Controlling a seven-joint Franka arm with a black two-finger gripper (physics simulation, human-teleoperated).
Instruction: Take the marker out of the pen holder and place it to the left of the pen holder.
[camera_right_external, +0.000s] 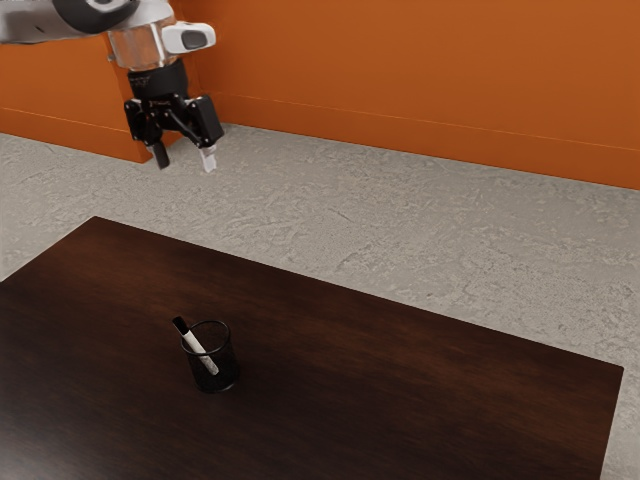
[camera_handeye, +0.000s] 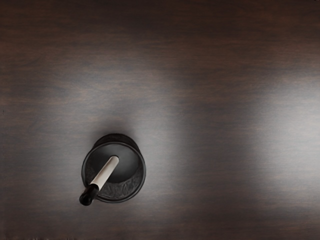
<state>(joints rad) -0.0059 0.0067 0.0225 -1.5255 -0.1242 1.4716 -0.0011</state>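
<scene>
High above the table, at the exterior view's upper left, my gripper (camera_right_external: 183, 160) hangs open, its two fingers apart with nothing between them. Well below it, the black pen holder (camera_right_external: 226, 363) stands upright on the table. A white marker (camera_right_external: 199, 348) with a black cap leans inside, the cap poking out over the rim toward the exterior view's left. In the wrist view the marker (camera_handeye: 105, 172) lies slanted across the mouth of the round pen holder (camera_handeye: 143, 172), its capped end past the rim.
The dark wooden table (camera_right_external: 400, 370) extends around the holder, with its far edge toward the grey floor (camera_right_external: 420, 220). An orange wall (camera_right_external: 420, 80) rises behind. Bright reflections lie on the tabletop (camera_handeye: 210, 75) in the wrist view.
</scene>
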